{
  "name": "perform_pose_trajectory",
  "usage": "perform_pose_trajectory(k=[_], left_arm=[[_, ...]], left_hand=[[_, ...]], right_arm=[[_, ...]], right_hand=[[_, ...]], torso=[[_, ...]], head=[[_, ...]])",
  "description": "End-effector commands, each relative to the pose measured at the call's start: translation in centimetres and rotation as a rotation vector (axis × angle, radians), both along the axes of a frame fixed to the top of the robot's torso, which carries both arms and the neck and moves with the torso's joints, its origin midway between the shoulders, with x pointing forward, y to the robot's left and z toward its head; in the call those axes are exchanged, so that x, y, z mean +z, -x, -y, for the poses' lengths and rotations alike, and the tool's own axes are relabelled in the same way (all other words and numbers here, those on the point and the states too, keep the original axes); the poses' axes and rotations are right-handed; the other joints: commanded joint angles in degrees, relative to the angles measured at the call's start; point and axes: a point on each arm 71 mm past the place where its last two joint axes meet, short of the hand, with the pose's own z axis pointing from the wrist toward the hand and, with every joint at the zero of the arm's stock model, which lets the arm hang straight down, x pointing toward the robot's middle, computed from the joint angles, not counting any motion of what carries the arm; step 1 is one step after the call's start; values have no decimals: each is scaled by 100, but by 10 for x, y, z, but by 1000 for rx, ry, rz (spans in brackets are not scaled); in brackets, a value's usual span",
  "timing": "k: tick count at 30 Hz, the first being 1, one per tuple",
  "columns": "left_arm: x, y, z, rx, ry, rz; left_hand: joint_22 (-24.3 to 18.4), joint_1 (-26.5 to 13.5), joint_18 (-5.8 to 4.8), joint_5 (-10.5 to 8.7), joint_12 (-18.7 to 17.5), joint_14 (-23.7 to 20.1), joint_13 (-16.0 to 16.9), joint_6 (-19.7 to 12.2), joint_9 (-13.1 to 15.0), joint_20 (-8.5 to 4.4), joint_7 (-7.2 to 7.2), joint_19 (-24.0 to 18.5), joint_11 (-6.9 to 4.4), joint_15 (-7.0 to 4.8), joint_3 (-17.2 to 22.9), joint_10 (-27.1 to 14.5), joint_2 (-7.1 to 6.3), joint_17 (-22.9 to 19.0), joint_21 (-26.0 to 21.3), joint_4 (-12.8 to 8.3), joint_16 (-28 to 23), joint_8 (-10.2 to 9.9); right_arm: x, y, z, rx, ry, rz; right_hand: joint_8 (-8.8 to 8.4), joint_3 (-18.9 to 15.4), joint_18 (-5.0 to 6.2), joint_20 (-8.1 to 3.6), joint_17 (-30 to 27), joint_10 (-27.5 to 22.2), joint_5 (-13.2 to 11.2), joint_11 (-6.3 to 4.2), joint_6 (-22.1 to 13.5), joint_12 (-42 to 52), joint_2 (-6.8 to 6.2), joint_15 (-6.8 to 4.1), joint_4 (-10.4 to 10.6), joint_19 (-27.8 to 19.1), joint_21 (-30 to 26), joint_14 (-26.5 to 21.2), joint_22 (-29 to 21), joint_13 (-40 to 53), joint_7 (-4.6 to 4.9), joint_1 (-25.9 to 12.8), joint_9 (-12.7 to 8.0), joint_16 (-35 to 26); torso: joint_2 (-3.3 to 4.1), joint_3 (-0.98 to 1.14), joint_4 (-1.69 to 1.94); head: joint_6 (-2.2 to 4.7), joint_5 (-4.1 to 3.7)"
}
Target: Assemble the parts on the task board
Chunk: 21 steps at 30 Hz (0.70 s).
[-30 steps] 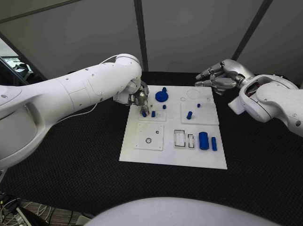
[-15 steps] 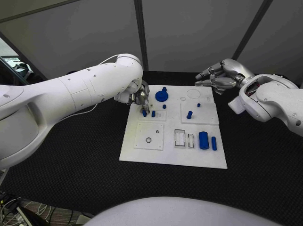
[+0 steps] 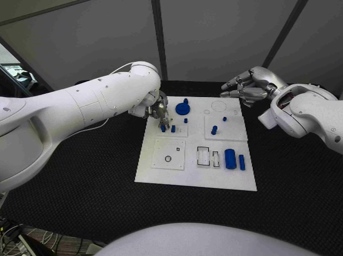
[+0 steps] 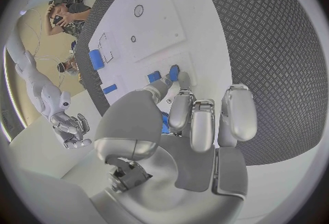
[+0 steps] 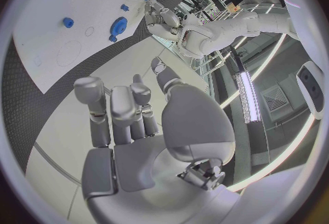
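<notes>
Table: black mat (image 3: 79, 197), carrying the white board (image 3: 188, 176) at its middle.
Board, far end: blue gear (image 3: 183, 109) lying flat; short pegs (image 3: 214, 129) just beyond mid-board.
Board, near end: two blue cylinders (image 3: 230, 159) lying side by side next to outlined rectangular slots (image 3: 204, 156); small ring (image 3: 168, 158) marked on a raised square.
Left hand (image 3: 157, 110): over the board's far left corner, fingertips down on a small blue peg (image 4: 173, 73), pinching it; a second peg (image 4: 154, 76) just beside.
Right hand (image 3: 248, 88): off the board's far right corner, above the mat, fingers loosely curled and apart, holding nothing.
</notes>
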Motion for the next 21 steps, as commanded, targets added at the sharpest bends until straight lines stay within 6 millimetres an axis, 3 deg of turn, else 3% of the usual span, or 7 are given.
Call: perform_pose_trajectory(k=[1, 21], left_arm=[[-4, 1, -3, 4, -22, 5], [-5, 0, -6, 18, -18, 12]], left_hand=[[214, -58, 95, -21, 2, 620, 1028, 43, -11, 8, -8, -20, -44, -15, -43, 11, 2, 1498, -11, 14, 21, 8], [228, -199, 93, -21, -36, 615, 1023, 71, -18, -5, -5, -15, -43, -23, -436, -4, -89, 1488, -18, 267, 7, 17]], right_arm=[[2, 0, -1, 13, -2, 6], [2, 0, -1, 12, -2, 7]], right_hand=[[-26, 2, 49, -1, -4, 31, 11, 7, -46, 35, 43, -16, -14, 19, -25, 42, -5, -5, -13, -22, 9, -20], [-27, 0, 51, -1, -5, 25, 11, 8, -47, 26, 41, -16, -15, 16, -34, 42, -15, -17, -12, -25, 9, -25]], torso=[[1, -1, -1], [1, -2, -2]], head=[[-1, 9], [8, 12]])
